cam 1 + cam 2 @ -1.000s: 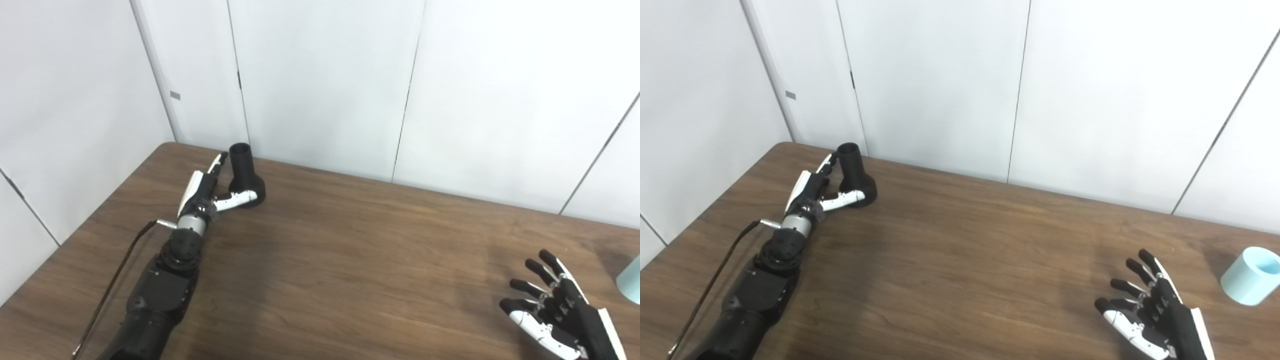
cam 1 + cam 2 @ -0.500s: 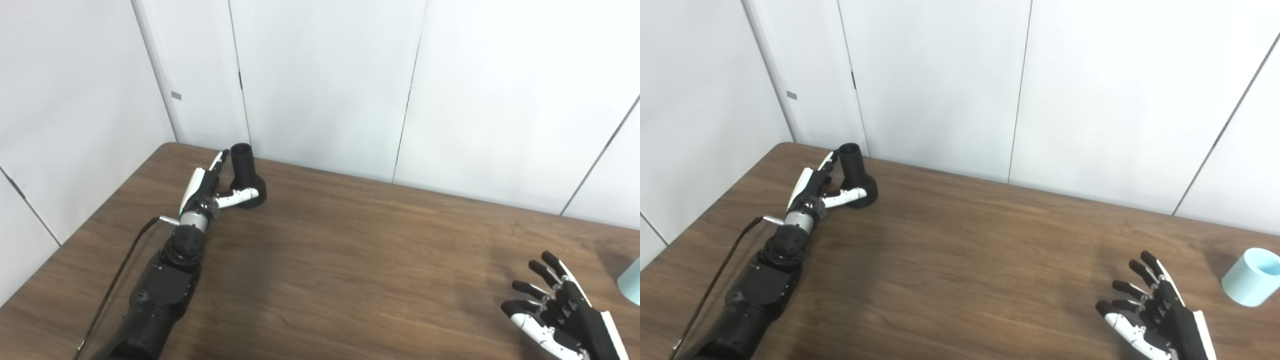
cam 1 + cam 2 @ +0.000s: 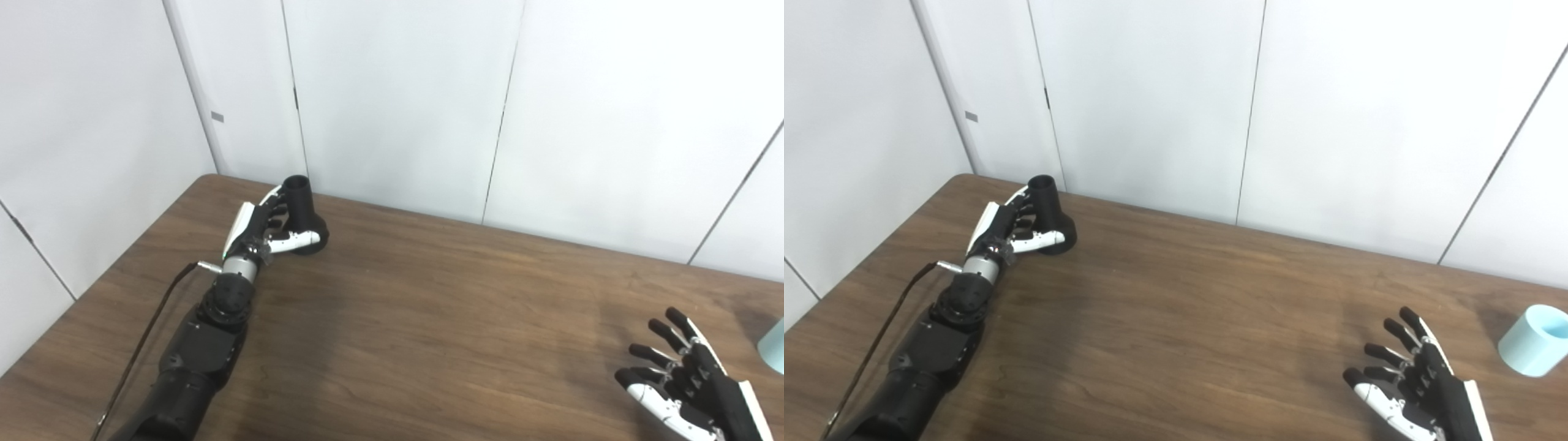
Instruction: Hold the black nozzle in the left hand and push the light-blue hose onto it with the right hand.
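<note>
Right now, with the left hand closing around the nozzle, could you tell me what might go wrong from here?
1. The black nozzle stands upright on its flared base near the table's far edge; if the left hand closes unevenly, it may tip or slide toward the wall.
2. The light-blue hose sits beyond the open right hand, close to the right edge of the view, so a careless reach could knock it out of sight.
</note>
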Motion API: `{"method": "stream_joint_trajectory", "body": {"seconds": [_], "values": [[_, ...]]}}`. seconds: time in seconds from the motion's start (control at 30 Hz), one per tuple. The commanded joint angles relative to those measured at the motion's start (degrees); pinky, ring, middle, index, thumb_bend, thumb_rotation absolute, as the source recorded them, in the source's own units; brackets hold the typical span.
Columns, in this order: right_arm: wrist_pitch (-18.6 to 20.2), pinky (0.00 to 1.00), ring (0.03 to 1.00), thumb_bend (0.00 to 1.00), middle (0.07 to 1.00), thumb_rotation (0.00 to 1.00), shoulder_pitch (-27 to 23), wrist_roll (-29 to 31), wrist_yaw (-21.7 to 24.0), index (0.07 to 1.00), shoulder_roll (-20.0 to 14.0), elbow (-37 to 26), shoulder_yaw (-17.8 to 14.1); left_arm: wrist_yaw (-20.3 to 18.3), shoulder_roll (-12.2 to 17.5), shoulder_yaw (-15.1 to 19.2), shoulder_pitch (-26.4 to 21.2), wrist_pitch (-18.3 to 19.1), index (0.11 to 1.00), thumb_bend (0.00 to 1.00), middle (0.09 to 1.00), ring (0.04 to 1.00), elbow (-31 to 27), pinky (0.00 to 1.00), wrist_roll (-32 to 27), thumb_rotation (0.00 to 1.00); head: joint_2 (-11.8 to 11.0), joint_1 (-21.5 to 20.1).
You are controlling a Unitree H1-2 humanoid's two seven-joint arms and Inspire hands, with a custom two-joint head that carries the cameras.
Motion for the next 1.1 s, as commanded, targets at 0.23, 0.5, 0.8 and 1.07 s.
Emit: {"method": "stream_joint_trajectory", "body": {"seconds": [0.23, 0.5, 0.8, 1.07], "values": [[-1.95, 0.56, 0.716, 0.43, 0.866, 0.00, -0.61, 0.91, -0.03, 0.905, -0.07, -2.72, -0.39, 5.20, -1.37, -5.06, -2.86, -1.67, 0.811, 0.85, 0.765, 0.722, 5.82, 0.64, 7.03, 0.08, 0.36, -0.30], [-2.28, 0.53, 0.695, 0.44, 0.865, 0.00, -0.46, 1.73, 0.02, 0.905, -0.05, -2.82, -0.78, 19.19, -2.64, -11.56, -4.79, -7.91, 0.600, 0.65, 0.553, 0.477, 16.13, 0.44, 16.89, 0.00, 0.84, -0.94], [-0.85, 0.52, 0.691, 0.44, 0.855, 0.00, -0.77, 1.05, -0.70, 0.902, 0.50, -3.49, -0.87, 23.74, -2.62, -15.60, -4.84, -10.94, 0.459, 0.50, 0.525, 0.464, 20.34, 0.44, 20.21, 0.00, 1.17, -1.24], [-1.04, 0.52, 0.688, 0.45, 0.869, 0.00, -0.95, 0.87, -0.59, 0.908, 0.27, -2.98, -0.74, 22.72, -2.74, -16.01, -3.11, -11.65, 0.496, 0.50, 0.483, 0.411, 18.87, 0.39, 20.30, 0.00, 1.44, -1.37]]}}
